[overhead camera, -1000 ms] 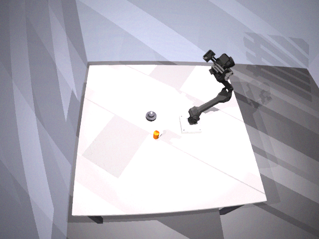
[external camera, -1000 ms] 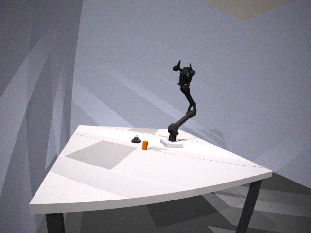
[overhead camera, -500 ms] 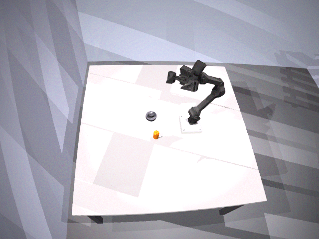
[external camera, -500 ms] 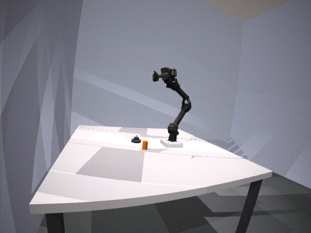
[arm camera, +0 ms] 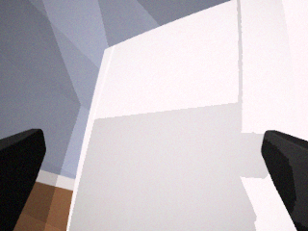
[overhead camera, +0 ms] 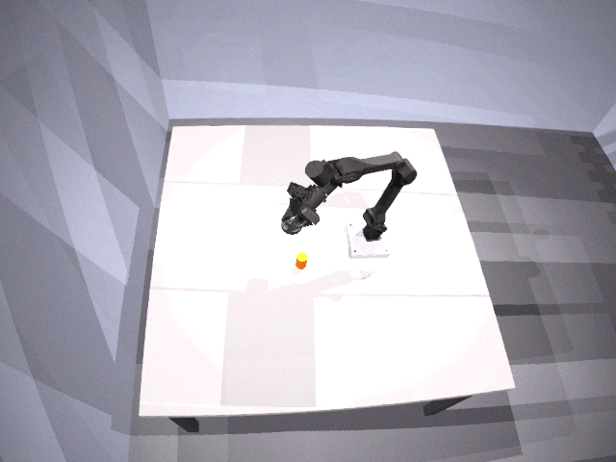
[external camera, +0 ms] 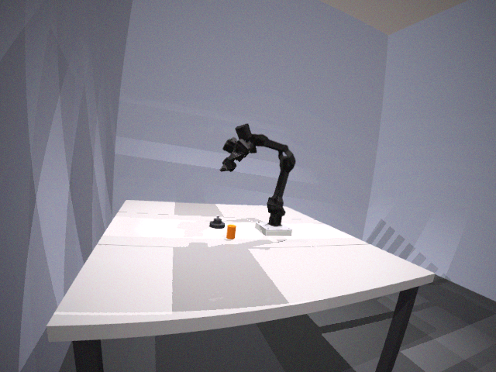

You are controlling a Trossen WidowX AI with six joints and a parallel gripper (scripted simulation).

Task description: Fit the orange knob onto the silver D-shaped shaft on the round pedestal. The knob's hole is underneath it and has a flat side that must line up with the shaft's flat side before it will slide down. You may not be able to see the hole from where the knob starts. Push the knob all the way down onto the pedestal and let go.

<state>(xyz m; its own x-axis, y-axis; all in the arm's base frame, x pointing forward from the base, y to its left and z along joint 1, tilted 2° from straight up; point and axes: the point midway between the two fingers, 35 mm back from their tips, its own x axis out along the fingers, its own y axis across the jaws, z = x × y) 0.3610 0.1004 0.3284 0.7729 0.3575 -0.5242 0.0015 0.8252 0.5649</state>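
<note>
The white rectangular table (overhead camera: 372, 343) (external camera: 224, 280) (arm camera: 164, 168) is shown in all views. The black jointed arm (overhead camera: 368, 166) (external camera: 281, 182) is raised; its gripper (overhead camera: 298, 222) (external camera: 231, 163) (arm camera: 156, 141) is spread, gripping nothing. The dark round pedestal (overhead camera: 291, 233) (external camera: 216, 225), clearly seen in the exterior view, is mostly covered from the top. Near it, the orange cylindrical knob (overhead camera: 300, 261) (external camera: 231, 232) is stood upright.

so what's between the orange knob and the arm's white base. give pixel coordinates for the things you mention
Only bare tabletop shows between the orange knob (overhead camera: 300, 261) (external camera: 231, 232) and the white base (overhead camera: 369, 250) (external camera: 276, 231), in both top and exterior views.
</note>
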